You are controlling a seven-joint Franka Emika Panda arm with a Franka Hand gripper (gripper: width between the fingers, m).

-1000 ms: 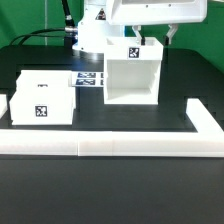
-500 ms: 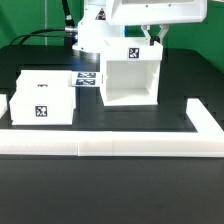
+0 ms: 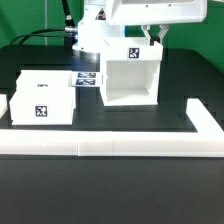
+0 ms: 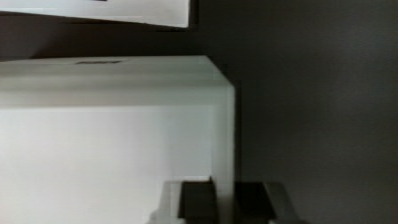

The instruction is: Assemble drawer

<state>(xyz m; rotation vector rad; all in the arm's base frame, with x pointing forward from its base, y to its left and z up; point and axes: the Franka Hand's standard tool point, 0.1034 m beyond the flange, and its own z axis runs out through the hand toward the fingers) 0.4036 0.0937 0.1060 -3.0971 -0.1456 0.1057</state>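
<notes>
The drawer's tall white housing (image 3: pixel 130 75) stands upright at the table's middle, open front facing the camera, with a tag on its top. My gripper (image 3: pixel 155 38) reaches down from above and is shut on the top edge of the wall on the exterior view's right. In the wrist view the two dark fingers (image 4: pixel 194 205) pinch that thin wall of the housing (image 4: pixel 107 130), with the gripper (image 4: pixel 224 205) astride it. One tray box (image 3: pixel 45 97) with a tag sits to the exterior view's left. A second white piece (image 3: pixel 3 106) shows only at the left edge.
The marker board (image 3: pixel 88 80) lies flat between the tray box and the housing. A long low white rail (image 3: pixel 100 146) runs along the front and turns back at the exterior view's right (image 3: pixel 207 125). The robot's base and cables stand behind the housing.
The fingers stood wide apart over the housing's top one second ago. They have closed onto its right wall. Nothing has visibly moved in the last half second.
</notes>
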